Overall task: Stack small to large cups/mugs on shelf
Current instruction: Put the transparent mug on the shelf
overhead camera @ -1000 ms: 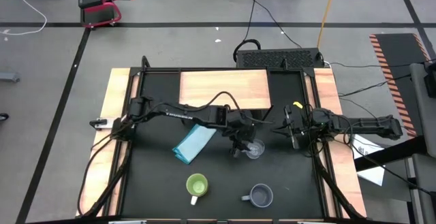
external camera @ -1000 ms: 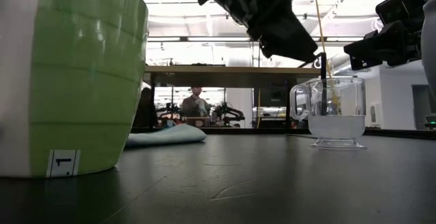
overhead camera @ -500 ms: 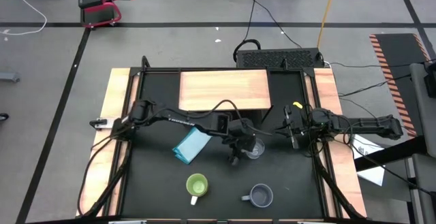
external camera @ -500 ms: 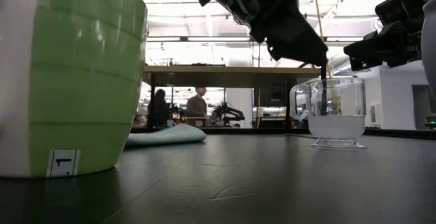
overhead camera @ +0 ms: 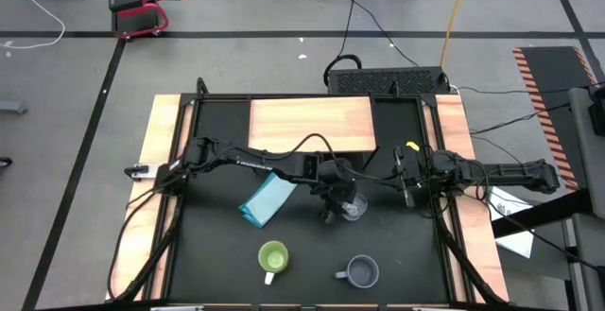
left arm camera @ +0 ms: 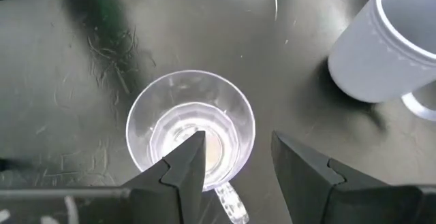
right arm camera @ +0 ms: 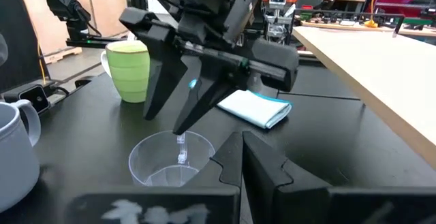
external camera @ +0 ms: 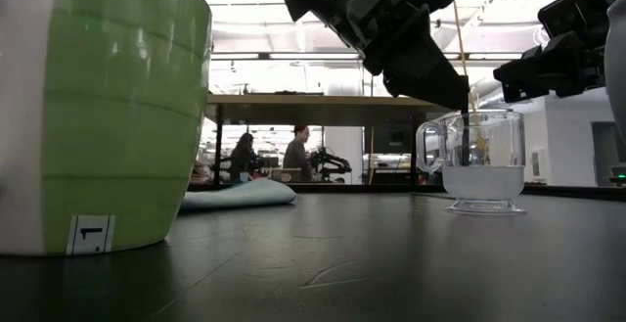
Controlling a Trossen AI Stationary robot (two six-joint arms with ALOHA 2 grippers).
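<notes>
Nearest the table's front edge stand the grey-blue mug (overhead camera: 361,272) and, to its left, the lime-green mug (overhead camera: 272,257), both upright on the black mat and well apart from the arms. Mid-table, the left gripper (left arm camera: 233,157) hangs over the clear glass cup (left arm camera: 191,138), fingers spread, both fingertips still above the rim. Just left of them lies a folded light blue cloth (overhead camera: 267,198). The right gripper (overhead camera: 404,186) waits off to the cup's right, fingers pressed together. Farthest back, the light-wood shelf (overhead camera: 312,125) carries no cups
</notes>
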